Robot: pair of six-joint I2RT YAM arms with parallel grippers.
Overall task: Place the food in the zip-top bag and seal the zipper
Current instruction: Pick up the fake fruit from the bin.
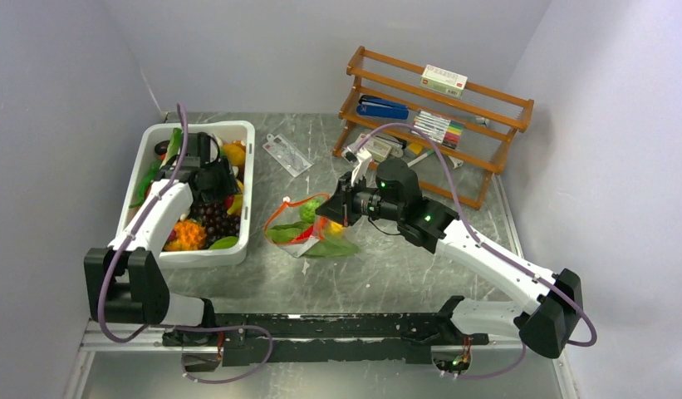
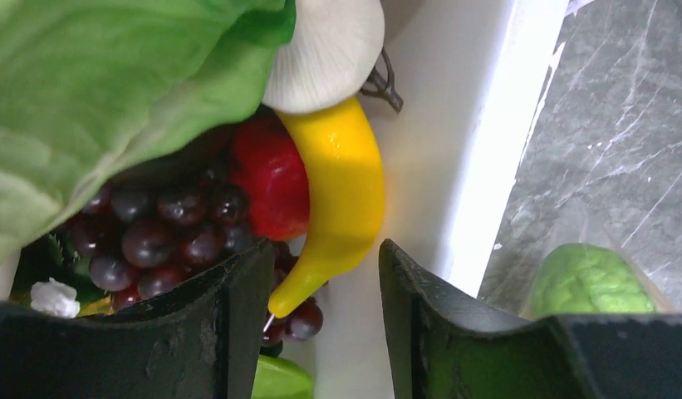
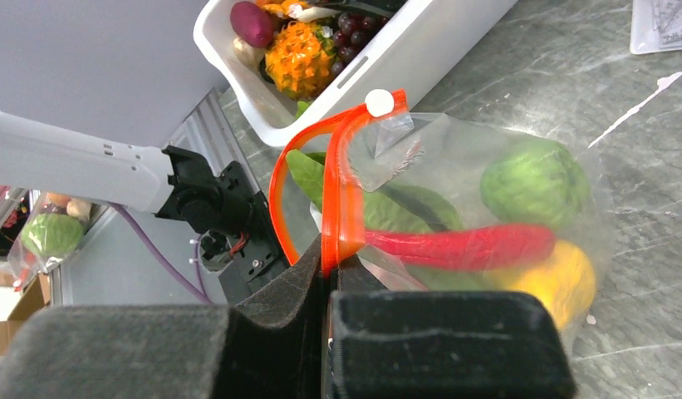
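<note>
The clear zip-top bag (image 1: 304, 229) lies on the table's middle with its mouth gaping. My right gripper (image 3: 329, 266) is shut on its red-orange zipper (image 3: 341, 183), below the white slider (image 3: 379, 102). Inside the bag lie a light-green round fruit (image 3: 532, 179), a red chili (image 3: 462, 247), a yellow-orange fruit (image 3: 553, 283) and green leaves (image 3: 404, 208). My left gripper (image 2: 325, 283) hangs open inside the white bin (image 2: 437, 166). A yellow banana (image 2: 345, 191) lies below the jaws, clear of both fingers.
The bin (image 1: 246, 183) at the left holds dark grapes (image 2: 154, 233), a red fruit (image 2: 271, 179), a lettuce leaf (image 2: 113, 83) and more toy food. A small clear packet (image 1: 286, 154) lies behind the bag. A wooden rack (image 1: 437, 116) stands at the back right.
</note>
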